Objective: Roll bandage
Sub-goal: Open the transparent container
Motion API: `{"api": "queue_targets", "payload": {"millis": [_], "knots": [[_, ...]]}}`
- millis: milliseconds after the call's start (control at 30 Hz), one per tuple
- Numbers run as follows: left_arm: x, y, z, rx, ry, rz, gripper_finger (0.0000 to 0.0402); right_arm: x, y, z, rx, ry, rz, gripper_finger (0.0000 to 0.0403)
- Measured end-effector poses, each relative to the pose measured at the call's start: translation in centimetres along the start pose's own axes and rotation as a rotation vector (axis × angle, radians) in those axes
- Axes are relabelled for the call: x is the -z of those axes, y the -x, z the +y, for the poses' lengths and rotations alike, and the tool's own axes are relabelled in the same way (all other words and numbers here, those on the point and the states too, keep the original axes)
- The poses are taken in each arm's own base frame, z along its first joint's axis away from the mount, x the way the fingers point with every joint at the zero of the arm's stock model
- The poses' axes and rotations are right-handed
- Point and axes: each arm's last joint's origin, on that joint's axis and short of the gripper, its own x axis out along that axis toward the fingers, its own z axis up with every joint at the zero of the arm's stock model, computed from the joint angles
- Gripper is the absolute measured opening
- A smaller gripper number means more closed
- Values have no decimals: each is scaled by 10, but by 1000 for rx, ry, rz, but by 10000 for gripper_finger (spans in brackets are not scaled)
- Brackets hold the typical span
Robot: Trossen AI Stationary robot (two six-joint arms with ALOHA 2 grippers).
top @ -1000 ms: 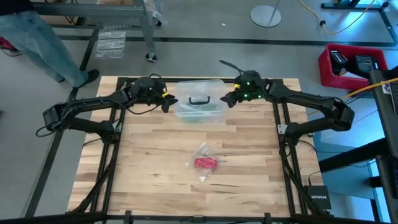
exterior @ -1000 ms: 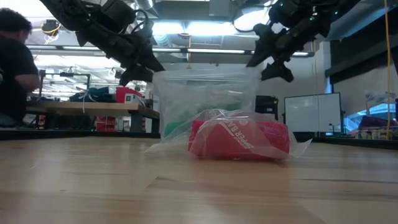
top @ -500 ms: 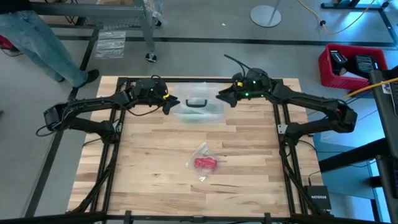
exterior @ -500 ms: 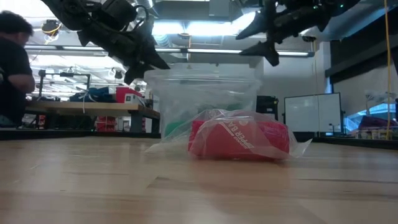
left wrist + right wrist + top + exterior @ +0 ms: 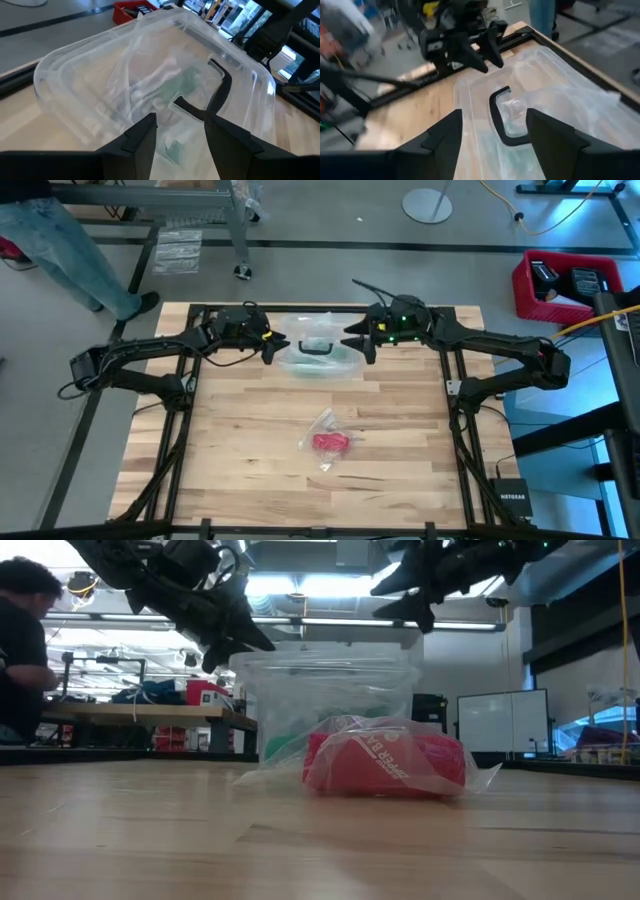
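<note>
At the far edge of my wooden bench [image 5: 250, 440], in the upper middle of the overhead frame, my two end effectors flank a clear plastic box [image 5: 318, 352] with a black handle [image 5: 318, 345] on its lid. My left end effector [image 5: 272, 348] hangs at the box's left side, fingers spread and holding nothing; in the left wrist view its two dark fingers [image 5: 140, 142] stand apart just above the lid, the handle [image 5: 212, 97] showing between and beyond them. My right end effector [image 5: 357, 343] hangs at the box's right side, likewise released and empty, its fingers [image 5: 445, 137] parted over the lid in the right wrist view, with the handle [image 5: 501, 117] between them and my left end effector [image 5: 470, 47] facing it from across the box.

The bandage [image 5: 330, 442], a short red roll, lies well apart from both, in the lower middle of the overhead frame, inside a small clear plastic bag [image 5: 325, 425] on the bench. In the low view the bagged bandage [image 5: 385, 762] fills the centre, with the box [image 5: 325, 690] behind it and both end effectors above.

A person [image 5: 25, 650] stands at the left edge of the low view.
</note>
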Motion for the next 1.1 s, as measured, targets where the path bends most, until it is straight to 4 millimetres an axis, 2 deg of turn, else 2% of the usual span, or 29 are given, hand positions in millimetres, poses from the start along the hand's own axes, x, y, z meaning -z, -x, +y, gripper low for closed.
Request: {"api": "queue_targets", "payload": {"millis": [133,267,367,467,600,733,967,1100], "knots": [[0,1,-4,13,-16,7,159,-8,-9,16,35,145,70,223],[-9,11,-14,21,-67,28,159,-17,-18,26,135,245,202,223],[-13,22,-16,-28,-88,46,159,-19,-16,25,236,279,319,223],[-10,34,-14,-118,-93,69,159,-14,-12,22,317,282,401,223],[-7,47,-8,-173,-9,104,159,-7,-9,19,393,291,465,223],[-4,47,-2,-128,62,129,159,3,-12,15,396,292,480,223],[12,33,16,-88,193,157,159,20,-20,8,379,327,466,223],[10,31,16,-14,229,99,159,27,-22,6,376,337,460,223]]}}
